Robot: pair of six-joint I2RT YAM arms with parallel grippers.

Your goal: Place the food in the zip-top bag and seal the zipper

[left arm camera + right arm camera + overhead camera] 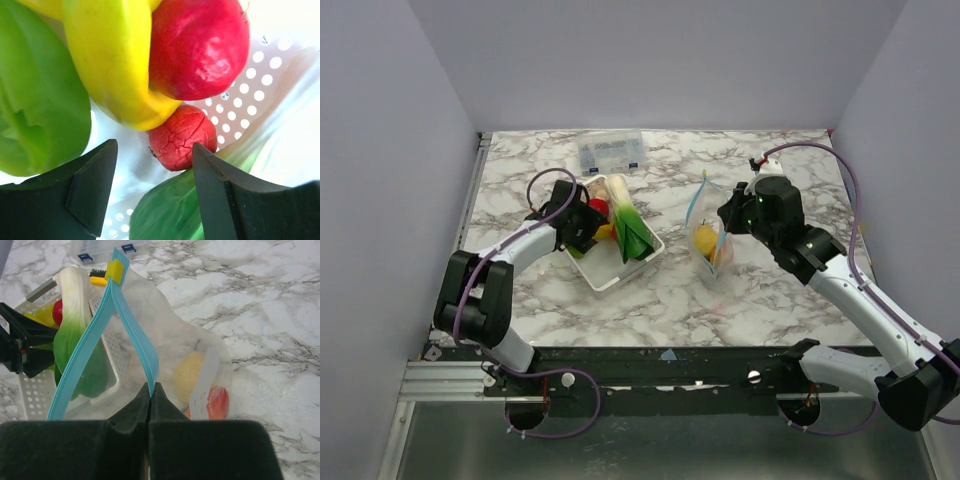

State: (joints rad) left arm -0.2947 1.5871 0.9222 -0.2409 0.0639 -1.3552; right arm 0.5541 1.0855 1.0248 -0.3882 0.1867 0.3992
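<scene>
- My right end effector [150,392], at the bottom centre of its wrist view, is pinched tight on the zipper [145,352], a thin, smooth blue strip, and holds one lip of the mouth up.
- My left end effector [152,167] hangs wide over the white perforated tray [255,85], with a dark finger on either side of a small wrinkled red piece [177,142].
- As I judge it, the step is loading the food. Next I'd lower, close on that wrinkled piece and carry it to the bag's mouth — without nudging the glossy, curved banana [115,65] just above it in the frame.
- The zip-top bag [195,340] — soft, clear, crumpled — stands right of centre in the top view, with a matte yellow pear [189,376] and a red-orange piece [218,402] inside.
- Beyond it, at left, the tray also holds a leafy green [75,325] with a white stalk.
- The marbled worktop [260,305] runs on behind.
</scene>
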